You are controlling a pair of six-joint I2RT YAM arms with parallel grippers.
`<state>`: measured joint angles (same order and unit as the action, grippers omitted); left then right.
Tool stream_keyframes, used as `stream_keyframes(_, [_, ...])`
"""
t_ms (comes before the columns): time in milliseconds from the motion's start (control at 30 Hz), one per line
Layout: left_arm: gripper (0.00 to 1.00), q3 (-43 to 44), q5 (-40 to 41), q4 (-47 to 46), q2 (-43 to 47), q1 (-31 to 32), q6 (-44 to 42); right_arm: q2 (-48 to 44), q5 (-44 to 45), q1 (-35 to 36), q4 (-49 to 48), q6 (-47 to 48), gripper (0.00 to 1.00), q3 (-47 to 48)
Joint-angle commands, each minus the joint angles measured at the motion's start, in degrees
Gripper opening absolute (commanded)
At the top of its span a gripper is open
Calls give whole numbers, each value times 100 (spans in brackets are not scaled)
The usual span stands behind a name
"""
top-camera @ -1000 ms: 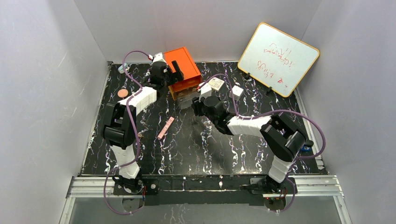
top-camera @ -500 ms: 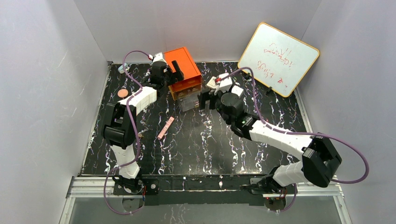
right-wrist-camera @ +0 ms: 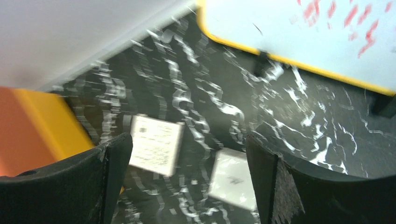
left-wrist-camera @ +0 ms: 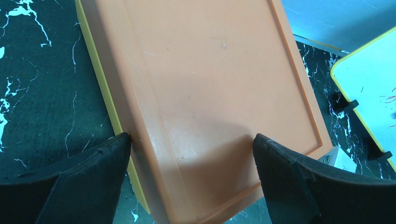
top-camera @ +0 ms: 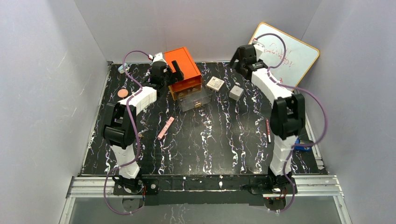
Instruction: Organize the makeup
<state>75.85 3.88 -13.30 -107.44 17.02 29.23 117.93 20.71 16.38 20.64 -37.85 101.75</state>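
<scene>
- Top external: my left gripper (top-camera: 176,71), jaws apart, sits over the orange organizer (top-camera: 187,65) at eleven o'clock; my right gripper (top-camera: 240,57) gapes empty at one.
- Pink stick (top-camera: 166,127) and peach disc (top-camera: 123,93) lie loose toward nine o'clock, unsorted.

I see the top view bright and even, with soft shadows on the black, white-veined tabletop (top-camera: 210,144). The left wrist view is sharp, a dim shadow on the orange plastic box lid (left-wrist-camera: 201,70). The right wrist view is blurred, veins streaked.
</scene>
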Motion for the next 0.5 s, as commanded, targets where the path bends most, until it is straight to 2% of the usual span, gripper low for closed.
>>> stream_keyframes(0, [98, -208, -140, 744, -51, 93, -258, 621, -1067, -157, 1261, -603, 99, 654])
stream_keyframes(367, [98, -269, -139, 729, -71, 86, -326, 737, -1478, -170, 783, -768, 99, -325])
stream_keyframes(467, [99, -281, -157, 719, -91, 89, -314, 752, -1498, -170, 772, -746, 91, -491])
